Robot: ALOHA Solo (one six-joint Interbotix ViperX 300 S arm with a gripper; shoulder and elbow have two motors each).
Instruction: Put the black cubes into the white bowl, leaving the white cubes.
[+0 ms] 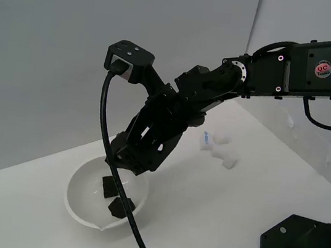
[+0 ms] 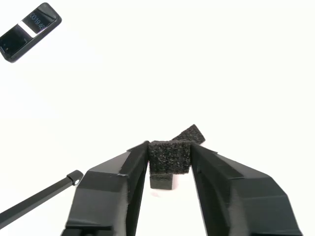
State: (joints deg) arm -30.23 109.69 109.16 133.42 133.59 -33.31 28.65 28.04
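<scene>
I have the gripper (image 2: 170, 158) pinching a black cube (image 2: 170, 156) directly above the white bowl (image 1: 81, 208), two black cubes (image 1: 108, 185) below.

My matte black gripper (image 2: 170, 158) clasps a speckled charcoal-black foam cube (image 2: 170, 157), two more black cubes (image 1: 108, 185) lie in the glossy white bowl (image 1: 76, 201), and white cubes (image 1: 228, 162) sit on the white table (image 1: 220, 219).

Exterior view looks down obliquely; wrist view closes in on shared white bowl (image 1: 82, 202).
</scene>
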